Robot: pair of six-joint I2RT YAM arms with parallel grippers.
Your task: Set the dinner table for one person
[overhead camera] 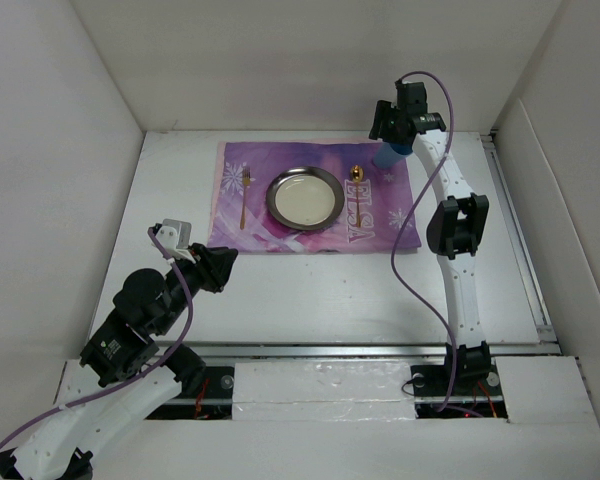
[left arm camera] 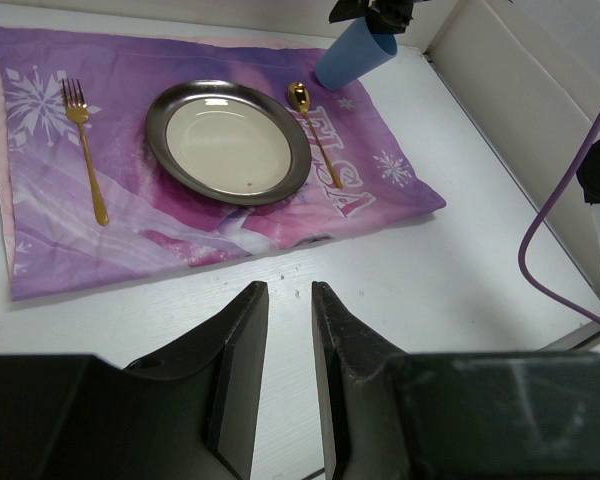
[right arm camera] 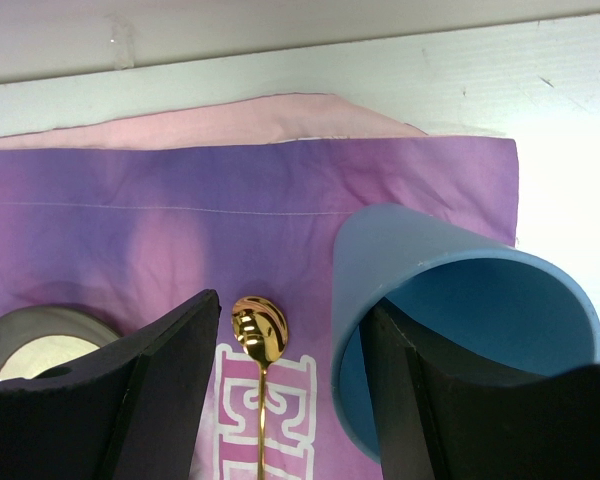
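**Top external and wrist views: findings at the place setting**

Left claw [overhead camera: 218,268]: positioned over a bare part of the white counter [overhead camera: 320,290]. Its fingers stand a narrow slit apart, with nothing between them.

The purple placemat [left arm camera: 130,235] lies flat on the counter, its near edge just ahead of this claw's fingertips. On the mat, straight ahead of the claw, sits a round metal plate [left arm camera: 228,142] with a pale centre and nothing on it. A gold fork [left arm camera: 76,108] lies ahead and to the left, beside the plate but apart from it, tines pointing away from the claw. A gold spoon [right arm camera: 259,330] lies ahead and slightly right, close along the plate's other side, bowl pointing away.

Right claw [right arm camera: 292,310]: positioned at the mat's far right corner, directly over a blue cup [right arm camera: 460,300]. Its fingers are spread wide and are not clamped on the cup. One finger sits at or inside the cup's open mouth, close to the wall. The other is outside, well clear of the wall, on the spoon side. Whether the first finger touches the wall cannot be told. The spoon's bowl shows in the gap between the fingers, lower down on the mat. In the left wrist view the cup looks tilted, but whether its base rests flat cannot be told.

The counter lies beneath both claws and extends past the mat on every side.
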